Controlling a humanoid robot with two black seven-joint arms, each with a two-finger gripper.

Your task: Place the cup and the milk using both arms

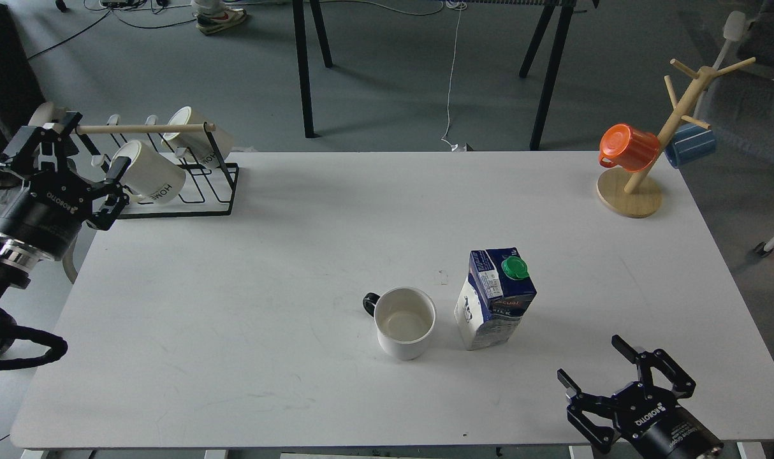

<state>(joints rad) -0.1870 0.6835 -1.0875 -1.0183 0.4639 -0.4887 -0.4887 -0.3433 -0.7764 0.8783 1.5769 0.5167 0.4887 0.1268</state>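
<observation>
- Roughly centre-frame, a bit below & right of middle: the cup (405, 322) stands upright on the white table (234, 306), black handle pointing to frame left, cream inside on show, nothing in it that I can make out.
- The milk (494, 298) stands upright just beside the cup on its right, small gap between, not touching. Green cap (514, 268) on the upper right of its top; dark blue & white sides, a white barcode label visible.
- Right gripper (592, 365) in the lower right corner of frame, over the table's near edge, fingers spread wide, nothing between them. Sits below & right of the milk, clearly apart from it.
- Left gripper (58, 152) at the left edge, upper half of frame, off the table's left side, near the black wire rack (218, 191). Fingers look spread, empty; one fingertip lies close to a cream "HOME" mug (150, 171) on the rack, can't tell if touching.
- Rack in the upper left corner of the table w/ a wooden rod (141, 129) across the top; second cream mug (196, 132) behind the first.
- Upper right of the table: wooden mug tree (642, 178) w/ round base, orange cup (628, 148) hung on its left side, blue cup (690, 145) on its right.
- Both grippers well apart from cup & milk; both things rest free on the table.
</observation>
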